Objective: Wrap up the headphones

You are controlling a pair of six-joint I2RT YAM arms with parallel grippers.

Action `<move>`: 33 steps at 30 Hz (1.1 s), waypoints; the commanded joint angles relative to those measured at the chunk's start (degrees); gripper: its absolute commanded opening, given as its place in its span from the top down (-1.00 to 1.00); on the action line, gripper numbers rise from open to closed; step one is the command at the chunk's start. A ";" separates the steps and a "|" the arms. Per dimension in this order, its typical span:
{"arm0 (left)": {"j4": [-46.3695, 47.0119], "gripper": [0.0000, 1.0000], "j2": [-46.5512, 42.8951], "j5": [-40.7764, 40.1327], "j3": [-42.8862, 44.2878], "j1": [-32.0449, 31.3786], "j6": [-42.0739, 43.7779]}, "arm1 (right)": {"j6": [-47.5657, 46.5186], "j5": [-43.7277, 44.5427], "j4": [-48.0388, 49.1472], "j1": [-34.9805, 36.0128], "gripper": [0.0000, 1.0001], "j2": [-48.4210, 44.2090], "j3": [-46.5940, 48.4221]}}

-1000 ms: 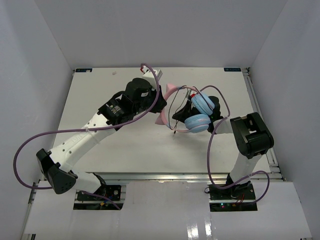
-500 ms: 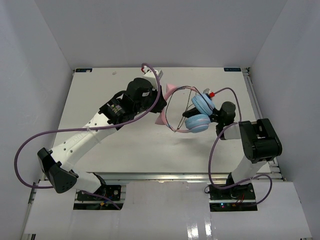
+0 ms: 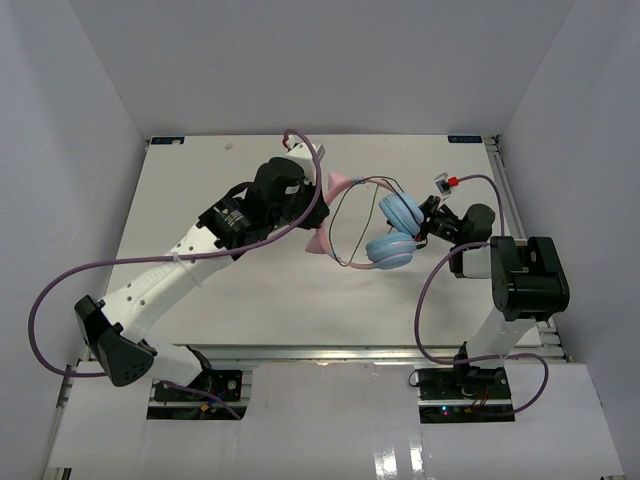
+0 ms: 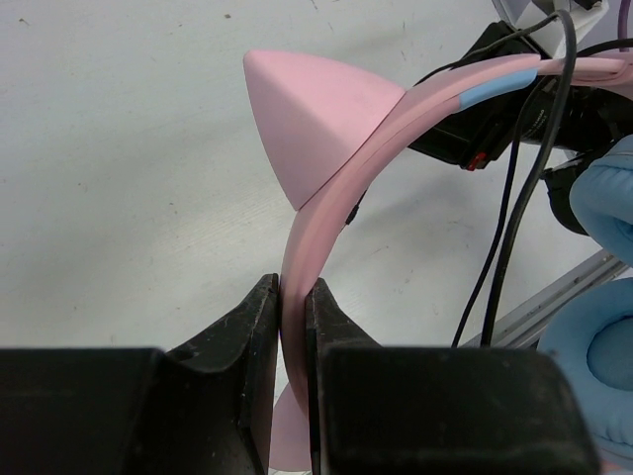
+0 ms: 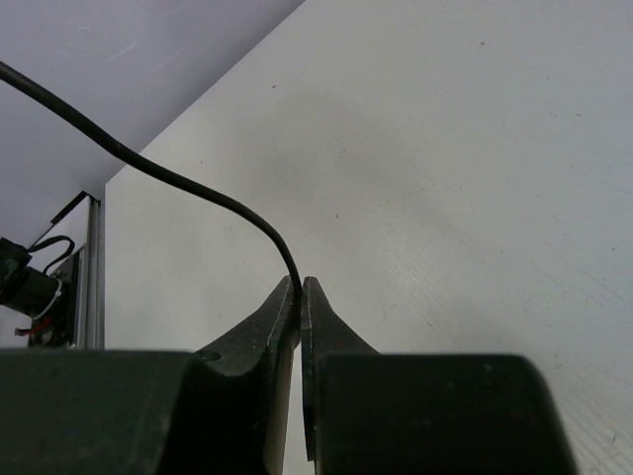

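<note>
The headphones (image 3: 392,250) hang above mid-table, with two light-blue ear cups (image 3: 401,210) and a pink headband (image 3: 338,184) carrying cat-ear points. My left gripper (image 3: 318,214) is shut on the headband (image 4: 331,183) between the two points, its jaws (image 4: 293,293) pinching the pink band just below one cat ear (image 4: 309,111). The thin black cord (image 4: 502,233) loops past the blue cups (image 4: 605,203). My right gripper (image 3: 430,212) sits just right of the cups. It is shut (image 5: 299,287) on the cord (image 5: 188,184), which arcs up to the left from the fingertips.
Thick purple robot cables (image 3: 60,290) trail from both arms. A metal rail (image 3: 512,215) runs along the table's right edge, close to the right arm. White walls enclose the table (image 3: 200,170) on three sides. A red-tipped connector (image 3: 447,182) sits by the right wrist.
My right gripper has shut on the cord and pulled back to the right, away from the ear cups. The cups shifted slightly. The left gripper kept its hold.
</note>
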 commanded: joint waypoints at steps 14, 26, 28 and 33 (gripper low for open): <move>-1.61 1.00 3.08 -12.09 14.34 -0.11 -5.18 | -24.93 -2.12 -24.96 5.06 0.85 -7.28 -3.80; 6.12 1.00 6.59 -19.65 10.42 1.68 -13.87 | -33.13 -0.71 -31.73 11.58 0.85 -27.41 -9.78; 6.60 1.00 7.42 -20.02 10.18 2.26 -15.26 | -34.33 -0.03 -34.89 13.21 0.85 -29.12 -9.36; 7.42 1.00 8.89 -22.23 8.85 2.87 -18.61 | -40.24 4.28 -41.67 17.57 0.85 -31.85 -7.45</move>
